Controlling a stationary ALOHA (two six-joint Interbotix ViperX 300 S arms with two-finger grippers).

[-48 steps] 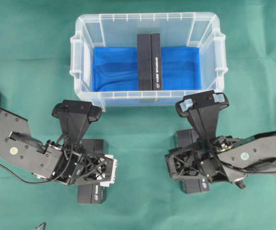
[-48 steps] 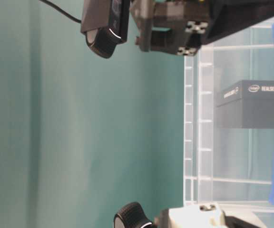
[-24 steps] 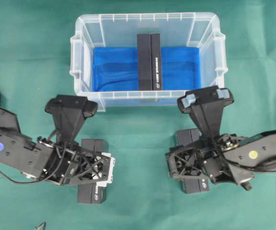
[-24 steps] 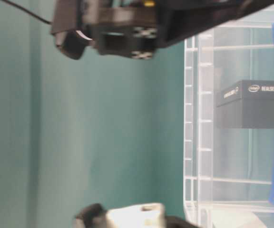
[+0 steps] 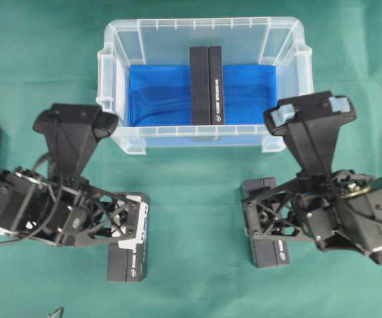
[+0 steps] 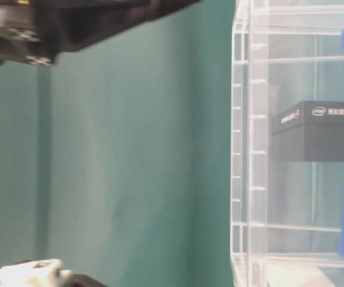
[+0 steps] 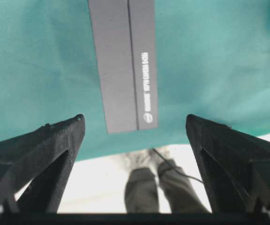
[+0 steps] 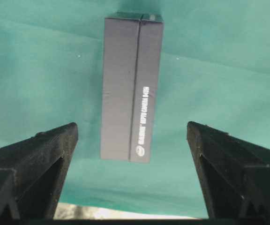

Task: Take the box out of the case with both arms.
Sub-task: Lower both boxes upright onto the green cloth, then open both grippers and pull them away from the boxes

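Both arms have risen and tipped their wrists since the earlier frame — the left gripper (image 5: 75, 124) and right gripper (image 5: 310, 111) have drifted outward, jaws spread wide, empty. One box (image 5: 206, 85) remains upright inside the case (image 5: 201, 138), on the blue liner (image 5: 158, 96). Step: pre-approach. Next — lower both grippers to the cloth, each flanking the black box below it.

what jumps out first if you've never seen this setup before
A clear plastic case sits at the top middle of the green cloth, with a black box standing on its blue liner. Below it, the left gripper and right gripper hang wide open, each over another black box.
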